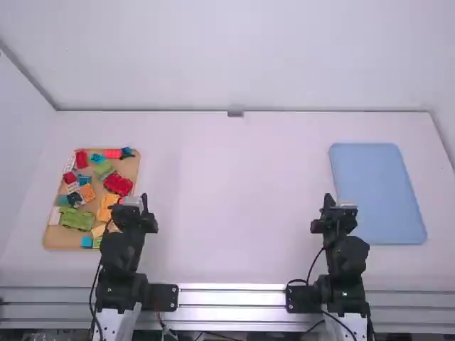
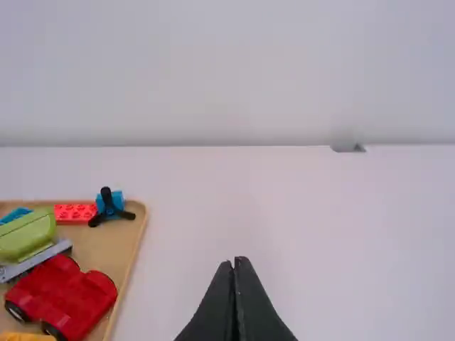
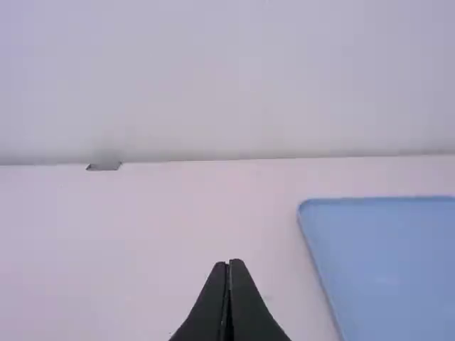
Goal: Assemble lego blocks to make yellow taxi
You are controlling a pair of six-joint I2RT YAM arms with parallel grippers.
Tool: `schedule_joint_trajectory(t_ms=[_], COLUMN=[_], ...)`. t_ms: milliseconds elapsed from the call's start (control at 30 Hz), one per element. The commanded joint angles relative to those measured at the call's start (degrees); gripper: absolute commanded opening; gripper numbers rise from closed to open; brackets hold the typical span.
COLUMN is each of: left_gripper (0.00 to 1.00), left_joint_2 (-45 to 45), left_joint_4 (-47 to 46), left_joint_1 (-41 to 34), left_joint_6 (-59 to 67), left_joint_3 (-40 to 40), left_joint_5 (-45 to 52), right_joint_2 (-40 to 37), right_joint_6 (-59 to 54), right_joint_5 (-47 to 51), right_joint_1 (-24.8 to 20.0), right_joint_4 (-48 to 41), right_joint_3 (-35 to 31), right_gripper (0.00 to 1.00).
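Observation:
My left gripper (image 1: 144, 202) is at the right edge of a wooden tray (image 1: 132, 169) of mixed blocks; in the left wrist view the gripper (image 2: 236, 264) is shut with nothing held. My right gripper (image 1: 328, 202) is just left of the blue tray (image 1: 377, 192); in the right wrist view the gripper (image 3: 229, 266) is shut and holds nothing. The wooden tray carries a yellow piece (image 1: 105, 209), an orange brick (image 1: 87, 192), a red wheeled base (image 1: 118, 185), a green piece (image 1: 77, 219) and a red brick (image 2: 74, 213).
A blue block with a black propeller (image 2: 111, 206) lies in the wooden tray's far right corner. The blue tray (image 3: 384, 263) lies flat on the right of the white table (image 1: 234, 206). A small grey fixture (image 1: 235, 112) sits at the table's far edge.

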Motion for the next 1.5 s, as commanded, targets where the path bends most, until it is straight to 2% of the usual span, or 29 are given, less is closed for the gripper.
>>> schedule_joint_trajectory(t_ms=[0, 300, 600, 1000, 1233, 1467], left_gripper=[0.0, 0.03, 0.12, 0.32, 0.47, 0.6], left_joint_2=[0.0, 1.5, 8.3, 23.7, 35.1, 45.4], left_joint_4=[0.0, -0.6, -3.8, -9.3, -14.2, -18.4], left_joint_1=[0.0, 0.1, 0.4, 1.2, 3.2, 9.9], left_joint_6=[0.0, 0.3, 1.1, -0.2, -1.7, 0.8], left_joint_3=[0.0, 1.5, 8.0, 20.7, 30.4, 39.1], left_joint_5=[0.0, -0.3, -2.0, -10.9, -15.8, -10.2], right_joint_2=[0.0, 1.5, 9.4, 27.1, 39.8, 51.2], right_joint_6=[0.1, -0.3, -1.8, -4.8, -7.1, -10.2], right_joint_5=[0.0, -0.3, -1.1, -2.9, -4.3, -5.5], right_joint_1=[0.0, 0.0, -0.1, 0.7, 1.8, 2.3], right_joint_4=[0.0, -0.3, -4.2, -9.9, -12.8, -16.0], right_joint_3=[0.0, 1.5, 9.5, 26.2, 38.5, 49.5], right_gripper=[0.0, 0.03, 0.12, 0.32, 0.47, 0.6])
